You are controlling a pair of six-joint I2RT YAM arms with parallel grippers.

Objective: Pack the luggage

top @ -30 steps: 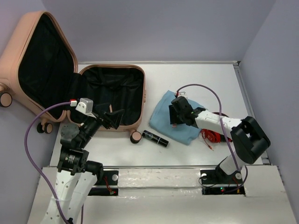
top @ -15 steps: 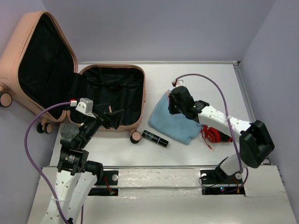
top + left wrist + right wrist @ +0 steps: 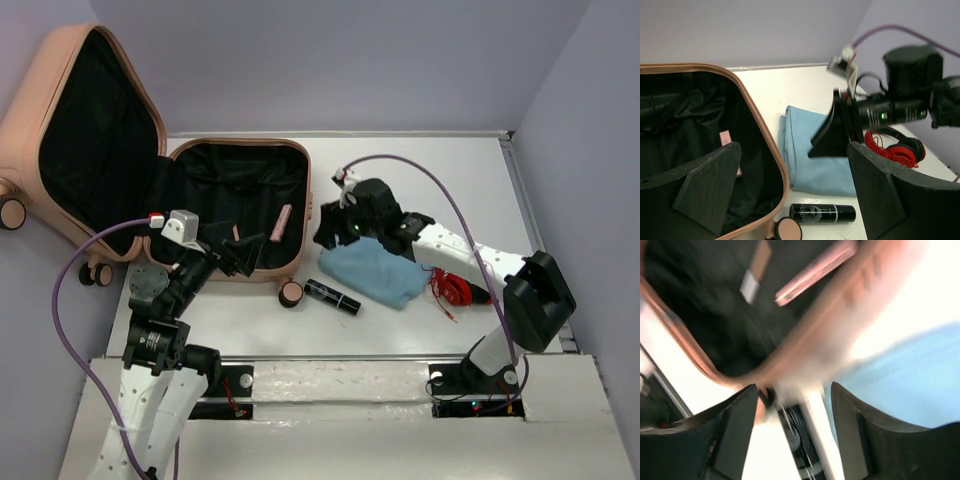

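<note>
The luggage [image 3: 295, 190] lies open at the left, its lid [image 3: 95, 140] propped up and black lining showing. A slim pink item [image 3: 283, 222] is inside the lower half, near its right wall; it also appears in the left wrist view [image 3: 726, 138] and, blurred, in the right wrist view [image 3: 815, 269]. My right gripper [image 3: 325, 230] hovers open just right of the luggage rim [image 3: 840, 325], with nothing between its fingers. My left gripper [image 3: 240, 250] stands wide open and empty over the luggage's near edge [image 3: 771, 165].
A folded light-blue cloth [image 3: 375, 270] lies right of the luggage. A black bottle [image 3: 332, 297] rests in front of it beside a caster wheel [image 3: 290, 293]. Red headphones [image 3: 455, 290] sit further right, under the right arm.
My right gripper has swung left from the blue cloth to the luggage rim, shutting and opening again. The slim pink item now shows inside the luggage. The left arm has not moved.
</note>
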